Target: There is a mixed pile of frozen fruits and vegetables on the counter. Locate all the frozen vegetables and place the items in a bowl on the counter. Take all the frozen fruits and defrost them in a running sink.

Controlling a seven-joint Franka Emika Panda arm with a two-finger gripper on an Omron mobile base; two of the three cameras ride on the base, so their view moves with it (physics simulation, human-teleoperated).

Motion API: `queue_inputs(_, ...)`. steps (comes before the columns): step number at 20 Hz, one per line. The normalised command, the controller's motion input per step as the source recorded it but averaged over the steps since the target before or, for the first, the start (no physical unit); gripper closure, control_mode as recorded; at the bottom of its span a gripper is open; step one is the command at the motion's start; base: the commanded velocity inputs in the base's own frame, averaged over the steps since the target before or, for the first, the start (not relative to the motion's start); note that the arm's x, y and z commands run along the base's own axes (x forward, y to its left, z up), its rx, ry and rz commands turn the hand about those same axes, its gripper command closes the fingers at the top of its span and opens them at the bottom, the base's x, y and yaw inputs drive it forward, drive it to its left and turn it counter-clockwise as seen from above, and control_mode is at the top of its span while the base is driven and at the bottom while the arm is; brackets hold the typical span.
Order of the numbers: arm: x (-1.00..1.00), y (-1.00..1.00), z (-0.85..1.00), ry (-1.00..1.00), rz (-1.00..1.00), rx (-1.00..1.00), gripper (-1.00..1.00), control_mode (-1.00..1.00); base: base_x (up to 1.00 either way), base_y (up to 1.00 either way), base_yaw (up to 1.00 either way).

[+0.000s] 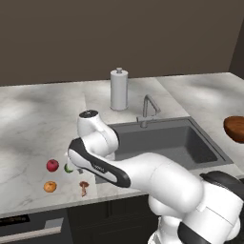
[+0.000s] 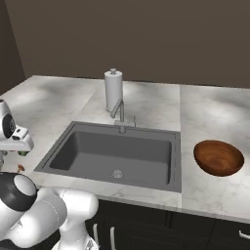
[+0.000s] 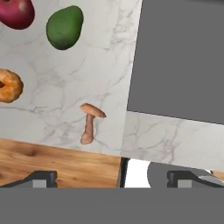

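Fingers [image 3: 112, 178] stand wide apart at the hand view's bottom edge, holding nothing, tips barely visible. The mushroom [image 3: 89, 122] lies on the bench [image 3: 65, 87] at centre; the green piece [image 3: 64, 27] at top, while apple [image 3: 16, 12] and orange [image 3: 8, 85] are cut off at left. The arm half hides the green piece in the left base view; the bowl [image 2: 218, 157] sits right of the sink [image 2: 117, 156].

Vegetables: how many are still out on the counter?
2. The mushroom lies nearest the counter's front edge, left of the sink. The green piece sits behind it, beside the apple.
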Motion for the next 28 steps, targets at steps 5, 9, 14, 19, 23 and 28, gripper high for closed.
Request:
queue_inputs(5, 0.12, 0.27, -0.31, 0.02, -0.01, 0.03, -1.00, -1.00, 0.00, 0.00, 0.00)
queue_inputs(9, 0.00, 0.08, -0.33, 0.00, -0.01, 0.00, -1.00, -1.00, 0.00, 0.00, 0.00)
queue_inputs(14, 0.02, 0.07, -0.39, 0.00, -0.01, 0.00, -1.00, -1.00, 0.00, 0.00, 0.00)
queue_inputs(19, 0.08, 0.03, -0.44, 0.00, -0.01, 0.00, -1.00, -1.00, 0.00, 0.00, 0.00)
queue_inputs(23, 0.22, 0.08, -0.32, 0.01, 0.00, 0.00, -1.00, -1.00, 0.00, 0.00, 0.00)
queue_inputs(28, 0.27, 0.17, -0.23, 0.08, 0.00, 0.00, -1.00, -1.00, 0.00, 0.00, 0.00)
